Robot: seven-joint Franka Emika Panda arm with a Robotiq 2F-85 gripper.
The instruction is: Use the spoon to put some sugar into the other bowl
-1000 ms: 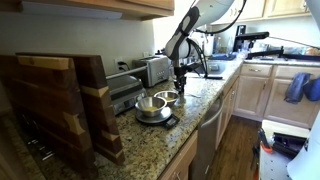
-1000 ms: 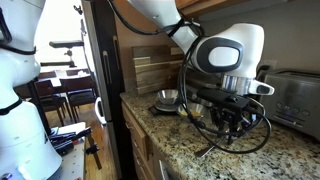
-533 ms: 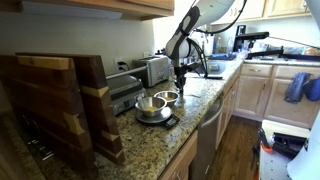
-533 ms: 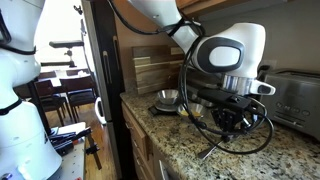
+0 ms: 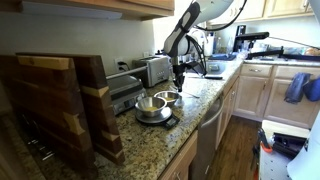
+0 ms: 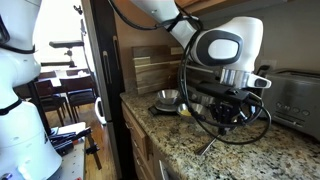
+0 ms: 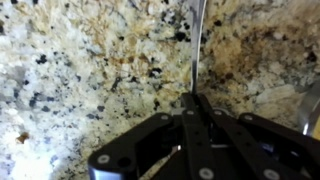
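Gripping anything, is the tool (image 7: 195, 98)? (Mara)

It seems so. In the wrist view its two fingers are drawn together. The thin handle of the spoon (image 7: 196, 45) comes straight out from between their tips and runs to the top edge of that view. (Jon)

And where does the spoon sit over the surface (image 7: 80, 80)? (Mara)

Over speckled granite. In an exterior view the tool (image 6: 228, 122) hangs above the counter, pointing down. The spoon (image 6: 207, 147) shows there as a pale slanted streak just below it, low by the stone. Whether its far end touches the stone cannot be told. (Jon)

What about the bowls? (Mara)

Two metal ones stand side by side in an exterior view. The nearer bowl (image 5: 150, 104) rests on a dark flat base, and the farther bowl (image 5: 168, 97) is just behind it. The tool (image 5: 180, 80) stands near the farther bowl, on the side away from the wooden boards (image 5: 60, 100). It is beside the bowls, not over either one. (Jon)

So the spoon is clear of both? (Mara)

Yes, it is outside both bowls. It is thin, but it can be made out in an exterior view. A toaster (image 5: 153, 70) sits further back against the wall, well apart from the tool. (Jon)
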